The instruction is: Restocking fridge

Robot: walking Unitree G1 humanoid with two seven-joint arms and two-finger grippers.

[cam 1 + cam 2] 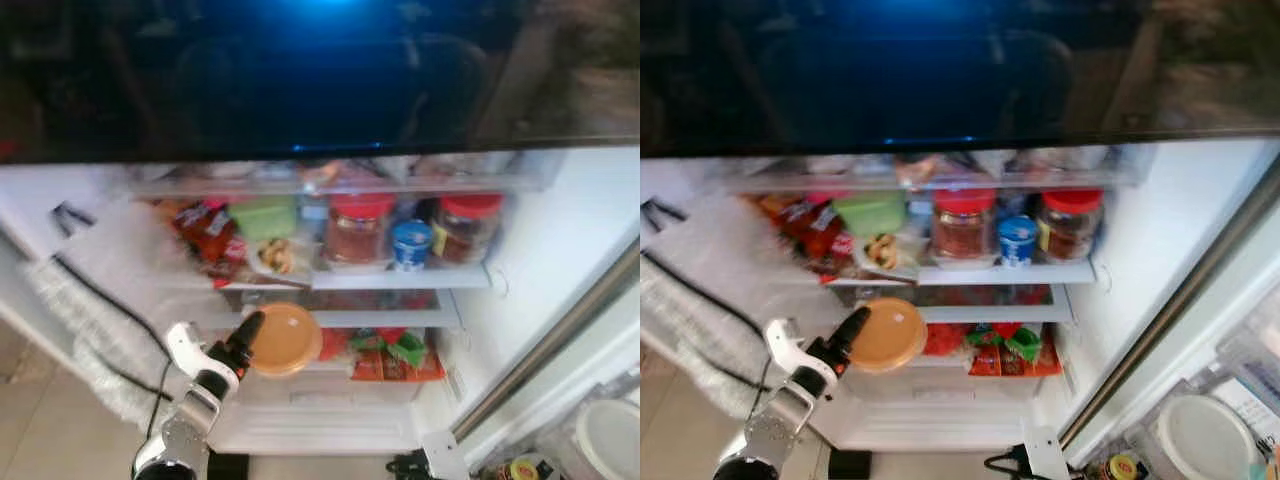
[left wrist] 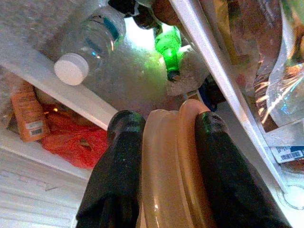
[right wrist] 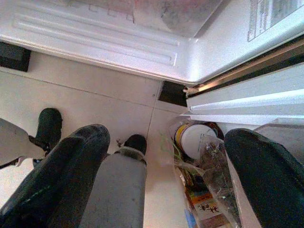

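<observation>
Lower centre of the head view: round orange lidded container (image 1: 285,339) pinched edge-on in left pincer (image 1: 243,340), raised before the open fridge's (image 1: 560,230) lower shelf. Behind, red and green packets (image 1: 392,353). Farther up, two red-lidded jars (image 1: 357,230), blue-lidded tub (image 1: 410,244), green box (image 1: 265,216). Right pincer (image 3: 161,175) spread wide, empty, over the floor.

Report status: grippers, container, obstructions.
Left gripper shut on orange container, at lower fridge shelf. Right gripper open, idle near floor. Red packets crowd the shelf.

Both head eyes look down into the open white fridge (image 1: 560,260); the wrist cameras sight closely along black fingers (image 2: 118,180).
</observation>
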